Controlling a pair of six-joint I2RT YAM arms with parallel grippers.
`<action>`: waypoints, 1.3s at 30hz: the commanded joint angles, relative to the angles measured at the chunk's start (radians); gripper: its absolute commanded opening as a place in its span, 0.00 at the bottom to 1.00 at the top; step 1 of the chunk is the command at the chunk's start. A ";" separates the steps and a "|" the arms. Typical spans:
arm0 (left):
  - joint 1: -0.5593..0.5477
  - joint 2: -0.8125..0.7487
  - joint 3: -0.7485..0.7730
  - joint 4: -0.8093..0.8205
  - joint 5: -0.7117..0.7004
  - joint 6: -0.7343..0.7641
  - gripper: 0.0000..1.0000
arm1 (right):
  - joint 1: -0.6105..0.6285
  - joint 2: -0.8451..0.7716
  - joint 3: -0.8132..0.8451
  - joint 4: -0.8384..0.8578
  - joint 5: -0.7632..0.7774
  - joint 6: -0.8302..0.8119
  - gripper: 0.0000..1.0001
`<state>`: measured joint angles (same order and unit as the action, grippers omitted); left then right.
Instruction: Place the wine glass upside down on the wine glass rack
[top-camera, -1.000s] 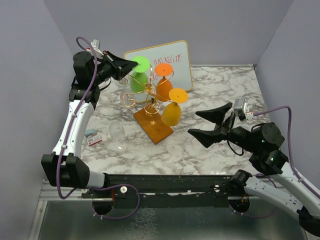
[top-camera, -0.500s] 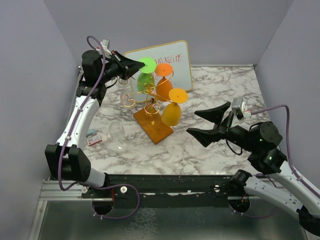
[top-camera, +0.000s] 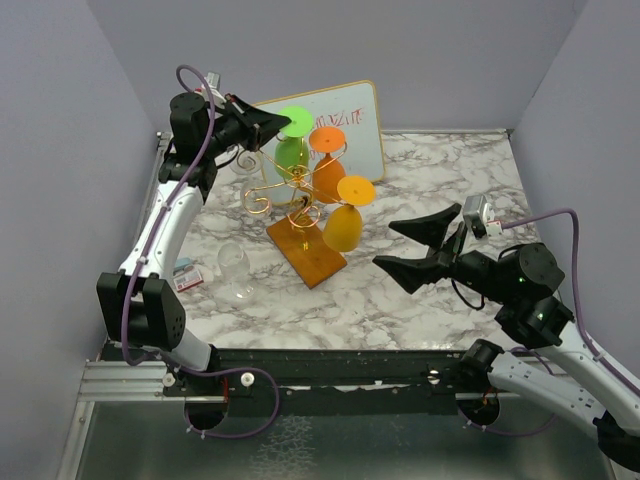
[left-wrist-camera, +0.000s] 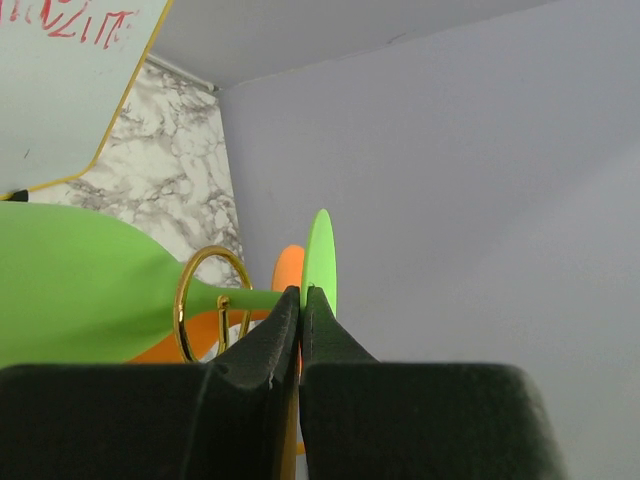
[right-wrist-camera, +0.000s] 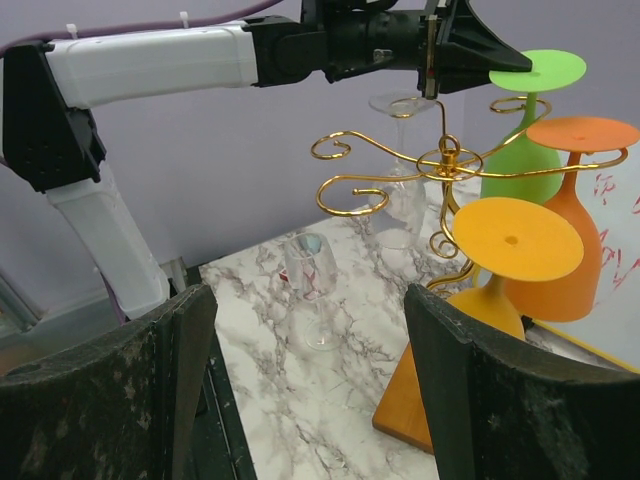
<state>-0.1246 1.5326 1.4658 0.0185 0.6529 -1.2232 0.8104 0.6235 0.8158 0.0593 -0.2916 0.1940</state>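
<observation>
The green wine glass (top-camera: 292, 157) is upside down, foot up, at the back of the gold wire rack (top-camera: 300, 186), which stands on an orange-brown wooden base (top-camera: 307, 253). My left gripper (top-camera: 282, 124) is shut on the rim of the glass's flat foot. In the left wrist view the green glass (left-wrist-camera: 80, 280) has its stem passing through a gold ring of the rack (left-wrist-camera: 205, 300), and the gripper (left-wrist-camera: 301, 292) pinches the foot. My right gripper (top-camera: 385, 246) is open and empty, right of the rack; the right wrist view shows the gripper (right-wrist-camera: 305, 330) open, the green glass (right-wrist-camera: 525, 150) and the rack (right-wrist-camera: 445, 160).
An orange glass (top-camera: 328, 176) and a yellow-orange glass (top-camera: 343, 228) hang upside down on the rack. A clear glass (top-camera: 235, 266) stands upright on the table left of the base. A framed whiteboard (top-camera: 358, 125) leans at the back. A small card (top-camera: 184, 275) lies at the left.
My left gripper has moved right and toward the rack with the green glass, bringing its stem in among the gold arms. The right arm has barely moved.
</observation>
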 joint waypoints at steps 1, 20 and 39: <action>0.000 0.003 0.044 -0.017 -0.071 0.052 0.00 | 0.006 0.005 -0.012 0.019 0.020 0.009 0.81; 0.022 -0.077 0.074 -0.242 -0.182 0.183 0.19 | 0.005 0.017 -0.019 0.027 0.013 0.015 0.81; 0.031 -0.250 0.077 -0.457 -0.374 0.441 0.68 | 0.006 0.057 0.050 -0.177 0.344 0.075 0.81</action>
<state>-0.1036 1.3540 1.5269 -0.3645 0.3653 -0.8909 0.8104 0.6628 0.8253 0.0036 -0.1192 0.2352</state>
